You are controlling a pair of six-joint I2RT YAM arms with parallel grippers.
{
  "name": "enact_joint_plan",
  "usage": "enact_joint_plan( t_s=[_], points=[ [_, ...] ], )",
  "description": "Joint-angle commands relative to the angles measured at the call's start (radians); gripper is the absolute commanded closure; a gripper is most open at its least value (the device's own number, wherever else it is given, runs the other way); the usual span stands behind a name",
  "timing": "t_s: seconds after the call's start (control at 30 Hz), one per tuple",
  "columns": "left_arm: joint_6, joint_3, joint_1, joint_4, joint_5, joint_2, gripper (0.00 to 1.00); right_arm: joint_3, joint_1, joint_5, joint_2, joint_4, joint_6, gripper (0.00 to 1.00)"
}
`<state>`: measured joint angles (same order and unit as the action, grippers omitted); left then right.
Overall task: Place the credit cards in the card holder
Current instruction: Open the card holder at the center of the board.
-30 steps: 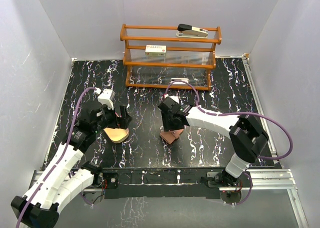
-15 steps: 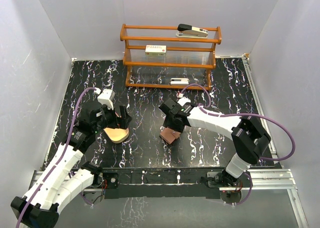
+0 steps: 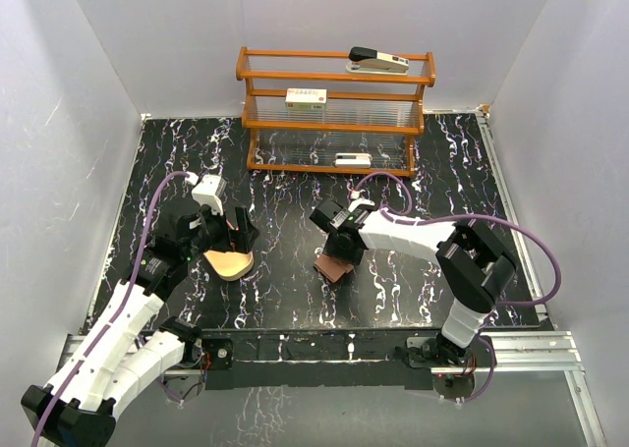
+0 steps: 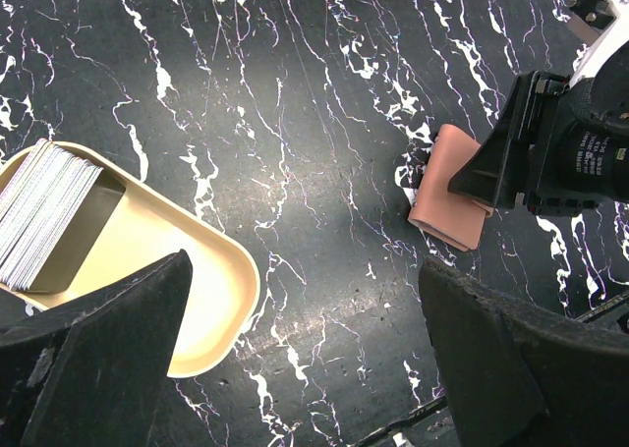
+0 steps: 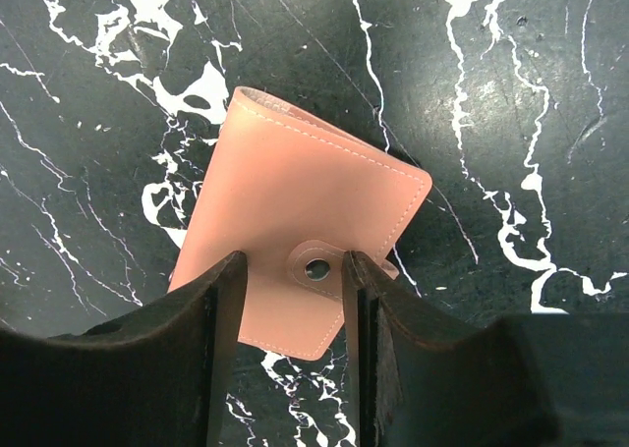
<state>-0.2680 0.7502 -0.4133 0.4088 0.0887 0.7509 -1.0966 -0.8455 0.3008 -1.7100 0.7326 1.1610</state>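
Note:
The card holder (image 5: 305, 221) is a closed pinkish-brown leather wallet with a snap tab, lying flat on the black marbled table (image 3: 295, 290). My right gripper (image 5: 295, 265) hangs just over it, jaws partly apart, one finger on each side of the snap tab. The same card holder (image 3: 335, 266) shows under that gripper (image 3: 340, 247) in the top view, and again as the card holder (image 4: 454, 187) in the left wrist view. A stack of silvery-grey credit cards (image 4: 44, 211) rests in a tan tray (image 4: 201, 300). My left gripper (image 4: 305, 270) stands wide open above bare table beside the tray.
A wooden rack (image 3: 334, 123) stands at the back, with a stapler (image 3: 378, 61) on top and white boxes (image 3: 306, 97) on its shelves. White walls close in the left, right and back. The tan tray (image 3: 228, 263) lies at the left.
My right arm has turned its wrist and settled over the card holder, which has shifted slightly. The left arm has not moved.

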Motion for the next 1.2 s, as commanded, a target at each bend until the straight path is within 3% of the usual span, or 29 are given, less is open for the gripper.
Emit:
enact_joint_plan(
  t_s=[0.0, 0.27, 0.6, 0.8, 1.0, 1.17],
  points=[
    [0.014, 0.011, 0.007, 0.001, 0.003, -0.005, 0.01, 0.0, -0.007, 0.043, -0.018, 0.004, -0.007, 0.6],
    [0.016, 0.009, 0.007, 0.004, -0.004, -0.002, 0.01, 0.011, -0.013, 0.063, -0.019, 0.011, -0.037, 0.69],
    [0.014, 0.011, 0.006, 0.003, -0.003, 0.005, 0.01, 0.057, -0.018, 0.072, 0.011, -0.044, -0.096, 1.0],
    [0.014, 0.01, 0.007, 0.004, -0.006, 0.011, 0.01, 0.049, -0.017, 0.064, 0.044, -0.127, -0.254, 1.0],
    [0.013, 0.013, 0.007, 0.006, -0.011, 0.032, 0.01, 0.064, -0.019, -0.05, 0.118, -0.27, -0.509, 1.0],
    [0.012, 0.002, 0.007, -0.003, 0.057, 0.05, 0.02, 0.082, -0.02, -0.088, 0.206, -0.336, -0.606, 1.0]
  ],
)
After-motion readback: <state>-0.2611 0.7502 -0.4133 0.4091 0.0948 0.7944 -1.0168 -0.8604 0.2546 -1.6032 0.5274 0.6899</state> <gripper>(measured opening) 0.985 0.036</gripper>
